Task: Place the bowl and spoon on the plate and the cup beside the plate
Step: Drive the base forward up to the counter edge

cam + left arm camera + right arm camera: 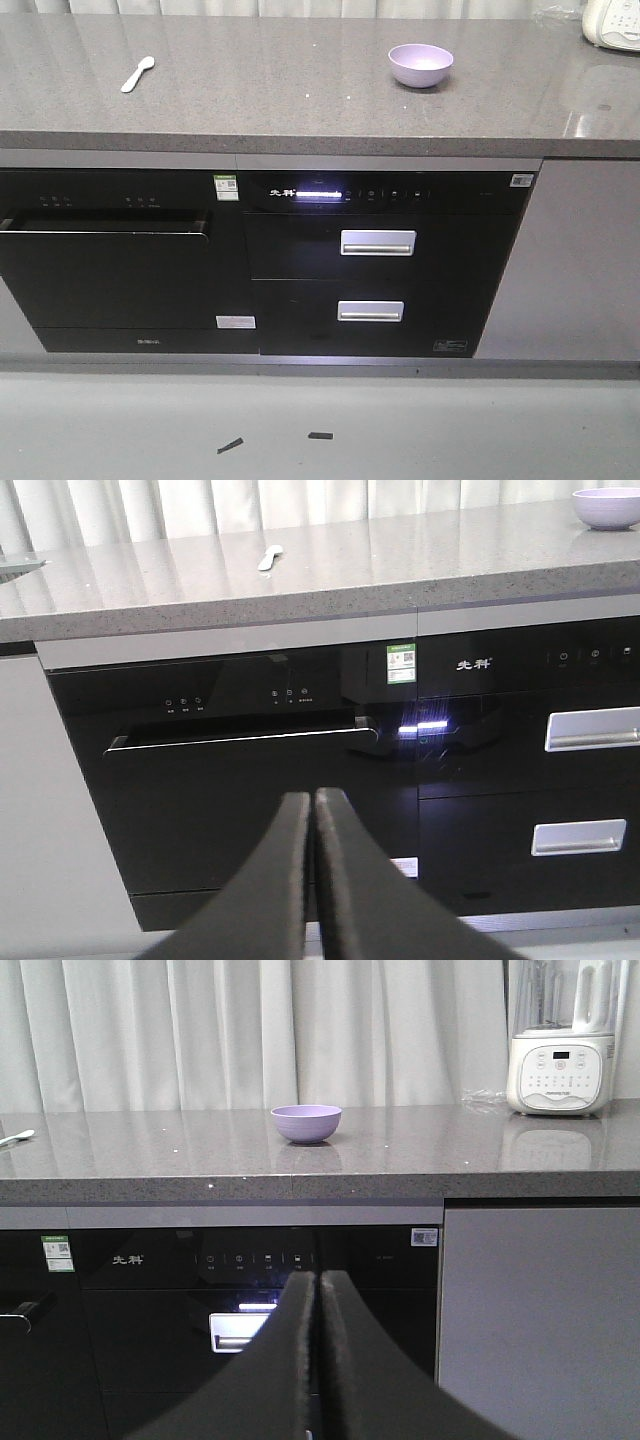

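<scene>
Two pairs of fingers are pressing together with nothing between them. The left fingers (285, 865) are filling the bottom centre of the left wrist view, and the right fingers (285, 1345) are doing the same in the right wrist view. Both are held higher than the tabletop (300, 110) and well apart from everything on it.

Further out, the bowl (306, 1123) is sitting upright just above the middle of the right wrist view, almost straight over the right fingers. In the front view it is at the upper right. The spoon (138, 74) is lying at the upper left of the front view, well apart from the bowl. A white blender (560, 1060) is standing at the upper right of the right wrist view.

The plate and cup are not showing clearly anywhere. A pale sliver (18, 564) at the left edge of the left wrist view could be a rim, but too little is visible to tell.

Nothing is arranged yet, so the task appears to be at its opening approach. The next move is likely calling for one arm to spread its fingers and reach in. The right arm seems better lined up for the bowl and the left for the spoon. The plate needs locating first.
</scene>
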`<state>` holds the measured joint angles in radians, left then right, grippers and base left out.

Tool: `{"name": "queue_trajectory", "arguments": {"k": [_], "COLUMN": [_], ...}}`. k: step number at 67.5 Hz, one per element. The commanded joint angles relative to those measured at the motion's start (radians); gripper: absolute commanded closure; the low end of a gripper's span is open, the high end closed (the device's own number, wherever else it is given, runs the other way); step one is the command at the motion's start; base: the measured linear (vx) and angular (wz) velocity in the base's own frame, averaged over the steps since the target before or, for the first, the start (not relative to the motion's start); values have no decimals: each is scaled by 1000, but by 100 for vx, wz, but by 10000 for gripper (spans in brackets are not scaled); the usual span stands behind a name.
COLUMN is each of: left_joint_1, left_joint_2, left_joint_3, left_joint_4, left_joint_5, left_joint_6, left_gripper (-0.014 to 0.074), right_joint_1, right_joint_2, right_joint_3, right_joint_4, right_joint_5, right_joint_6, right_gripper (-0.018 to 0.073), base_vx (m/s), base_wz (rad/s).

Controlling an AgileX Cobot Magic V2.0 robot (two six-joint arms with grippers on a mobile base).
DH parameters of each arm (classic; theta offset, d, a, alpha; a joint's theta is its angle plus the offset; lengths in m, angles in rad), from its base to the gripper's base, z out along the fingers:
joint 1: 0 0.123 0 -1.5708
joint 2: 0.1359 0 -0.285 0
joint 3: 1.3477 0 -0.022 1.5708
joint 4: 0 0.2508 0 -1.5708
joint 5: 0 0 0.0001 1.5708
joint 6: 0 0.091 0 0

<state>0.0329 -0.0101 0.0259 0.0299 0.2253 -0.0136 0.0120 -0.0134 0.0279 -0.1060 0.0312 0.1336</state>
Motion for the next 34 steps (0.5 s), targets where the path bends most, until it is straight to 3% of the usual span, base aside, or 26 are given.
{"name": "queue_trajectory", "arguments": {"k": [1, 34], "left_joint_1": [1, 1], "left_joint_2": [-15, -15], "left_joint_3": [-8, -8], "left_joint_4": [-8, -8], "left_joint_5": [-72, -72], "left_joint_6": [-10, -10], "left_gripper": [603, 603], "right_joint_1": [2, 2], "right_joint_2": [-7, -7], "right_joint_3": [4, 4], "right_joint_4": [-7, -7], "right_joint_5": [-77, -77], "right_joint_6": [-3, -3], "right_gripper": [562, 562], "base_vx": [9, 10], "base_wz": [1, 1]}}
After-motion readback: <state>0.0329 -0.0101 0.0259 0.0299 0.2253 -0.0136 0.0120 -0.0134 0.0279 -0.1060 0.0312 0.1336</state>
